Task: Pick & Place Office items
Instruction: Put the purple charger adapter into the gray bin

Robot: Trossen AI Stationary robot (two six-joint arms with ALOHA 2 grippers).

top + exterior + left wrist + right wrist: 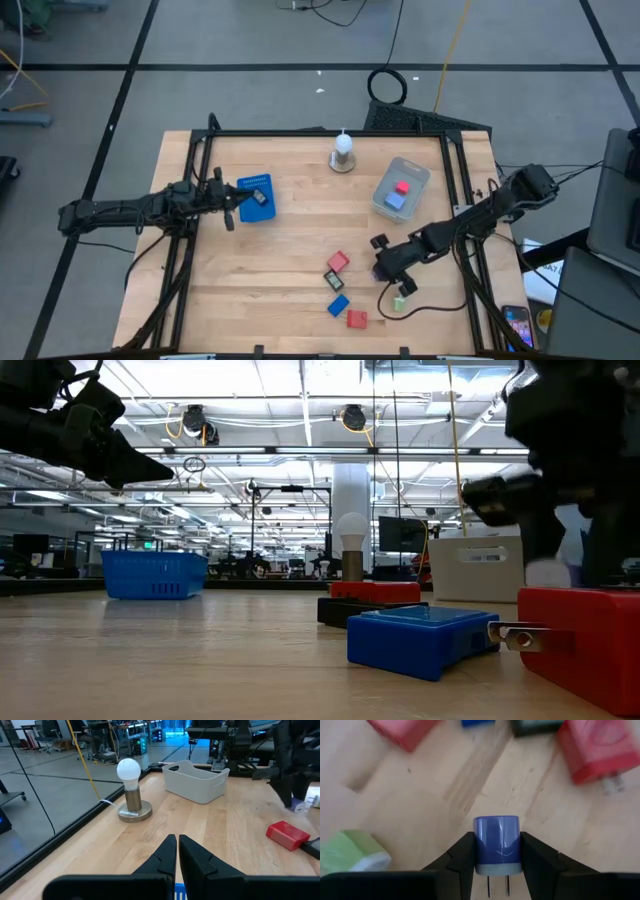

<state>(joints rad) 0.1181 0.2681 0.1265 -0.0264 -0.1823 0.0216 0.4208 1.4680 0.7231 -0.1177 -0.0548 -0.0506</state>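
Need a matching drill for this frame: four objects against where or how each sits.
1 pale blue plug
2 green piece
3 light bulb
4 grey tub

A holds red piece and blue piece
B clamped in right gripper
C lying loose near that gripper
D standing upright, alone

Pairs: 1-B, 2-C, 3-D, 4-A.
Left gripper is shut above the blue basket.

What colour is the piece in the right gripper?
Periwinkle piece, pale grey base, seen best in the right wrist view.
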